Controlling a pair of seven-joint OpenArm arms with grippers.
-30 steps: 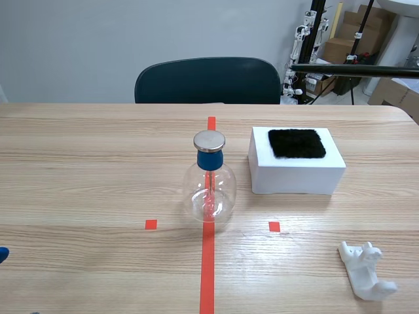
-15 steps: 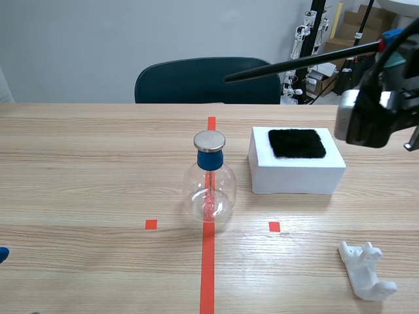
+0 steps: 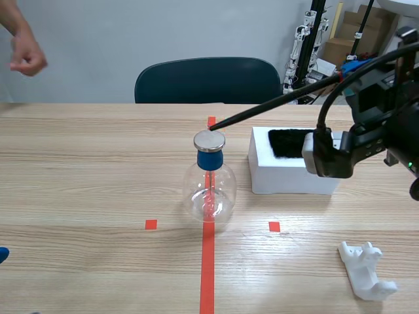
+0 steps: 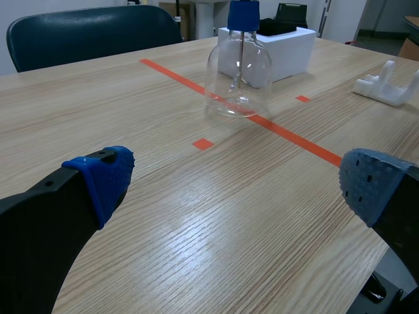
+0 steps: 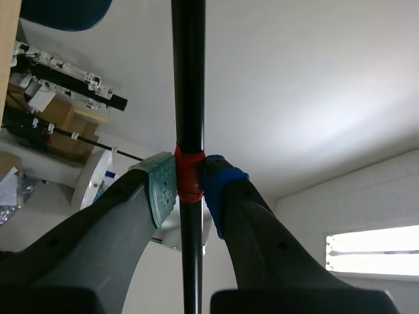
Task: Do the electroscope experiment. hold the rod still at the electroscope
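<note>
The electroscope is a clear glass flask (image 3: pixel 209 191) with a blue stopper and a round metal cap (image 3: pixel 209 140), standing on the red tape line at mid-table. A long black rod (image 3: pixel 275 103) slants down from the right. Its tip sits just over the cap's far edge; contact cannot be told. My right gripper (image 5: pixel 188 186) is shut on the rod (image 5: pixel 188 85) at its red tape band, raised at the right (image 3: pixel 350 69). My left gripper (image 4: pixel 236 190) stands open low over the near-left table, well short of the flask (image 4: pixel 239 72).
A white box (image 3: pixel 294 176) topped with a black cloth (image 3: pixel 288 142) stands right of the flask, under my right arm. A white plastic stand (image 3: pixel 366 271) lies at the near right. A person's hand (image 3: pixel 26 60) hovers far left. A dark chair (image 3: pixel 208 80) stands behind the table.
My right arm came in from the right and swung down, bringing the rod's tip from high above the table to the metal cap. A person's hand appeared at the far left.
</note>
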